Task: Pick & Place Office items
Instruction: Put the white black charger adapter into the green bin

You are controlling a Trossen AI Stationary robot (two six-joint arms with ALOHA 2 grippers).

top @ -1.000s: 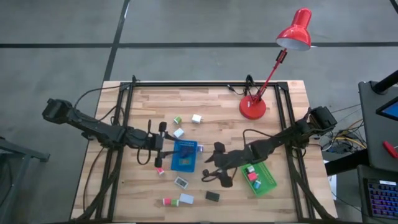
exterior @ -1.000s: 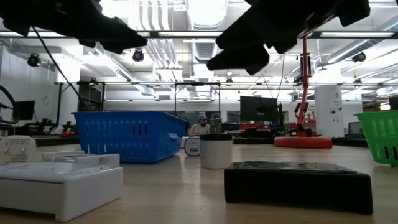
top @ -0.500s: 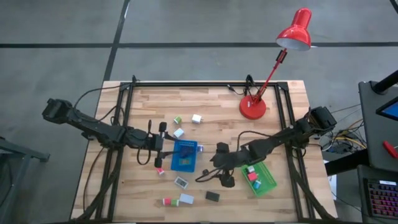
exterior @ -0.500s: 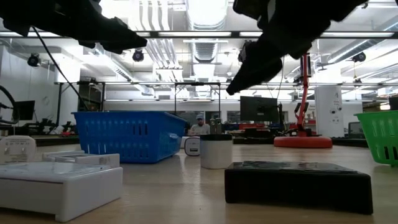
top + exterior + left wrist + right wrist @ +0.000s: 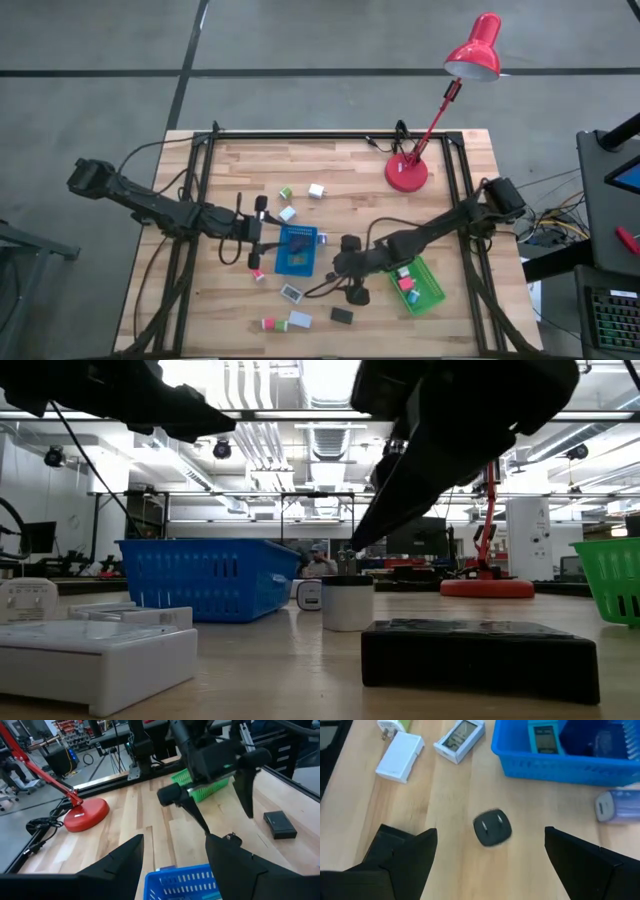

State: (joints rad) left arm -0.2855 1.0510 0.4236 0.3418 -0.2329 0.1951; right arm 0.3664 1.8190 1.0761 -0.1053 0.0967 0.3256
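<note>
Right gripper (image 5: 487,855): fingers spread wide, empty, hovering above black plug adapter (image 5: 492,827) on tabletop (image 5: 450,800) beside blue tray (image 5: 555,760). Risk: off-centre descent nudges adapter aside. Left gripper (image 5: 172,865): part-open, empty.

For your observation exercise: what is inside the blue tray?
Inside the blue tray lies a light blue device with a screen. The rest of its floor runs out of view or blurs.

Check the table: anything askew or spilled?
Nothing spilled. Small items lie scattered at mixed angles around the blue tray. A round black plug lies prongs-up beneath the open right tool.
</note>
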